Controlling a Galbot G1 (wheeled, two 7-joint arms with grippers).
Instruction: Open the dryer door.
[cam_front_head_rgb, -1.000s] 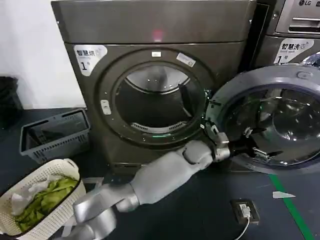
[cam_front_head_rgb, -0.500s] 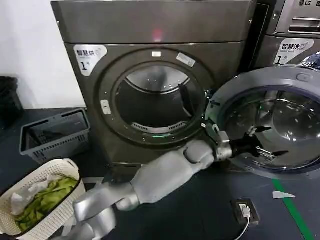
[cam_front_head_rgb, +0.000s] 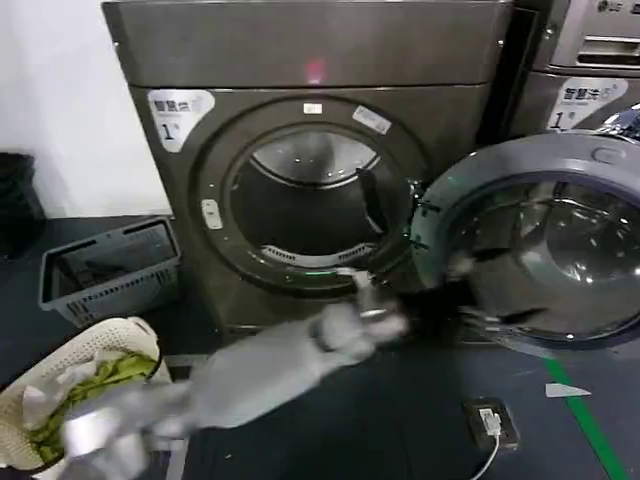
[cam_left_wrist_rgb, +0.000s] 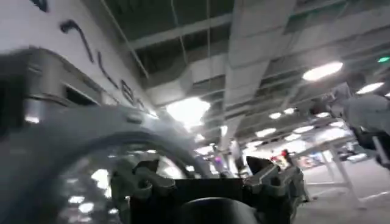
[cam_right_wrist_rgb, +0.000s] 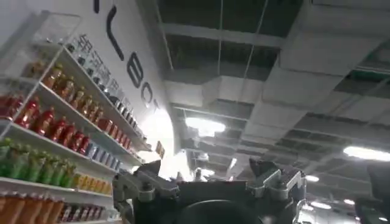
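Your left gripper (cam_front_head_rgb: 470, 300) is blurring in front of the dryer door (cam_front_head_rgb: 540, 240), low against the inner face, and its fingers are too smeared in the head view to say whether they are spread or pinched. In the left wrist view the gripper (cam_left_wrist_rgb: 207, 189) is pointing up at the ceiling with the curved door ring (cam_left_wrist_rgb: 79, 140) just beside it, and the finger bases are standing apart with nothing visibly between them.

The door is hanging wide to the right of the bronze-grey dryer (cam_front_head_rgb: 310, 160), its grey inner rim and dark glass facing you, and the round drum opening (cam_front_head_rgb: 305, 205) is sitting fully exposed. By that measure, the opening is looking essentially done.

If you are backing the arm out, be pulling it toward the near side and to the left, keeping the fingers clear of the door rim so you are not dragging the door back toward the opening. The forearm is crossing low in front of the machine, so be watching the white laundry basket (cam_front_head_rgb: 40, 380) of green clothes at near left and the grey crate (cam_front_head_rgb: 110, 265) behind it.

Your right gripper (cam_right_wrist_rgb: 207, 189) is idling, aimed at the ceiling beside shelves of bottles; its fingertips are standing apart, so it is open.
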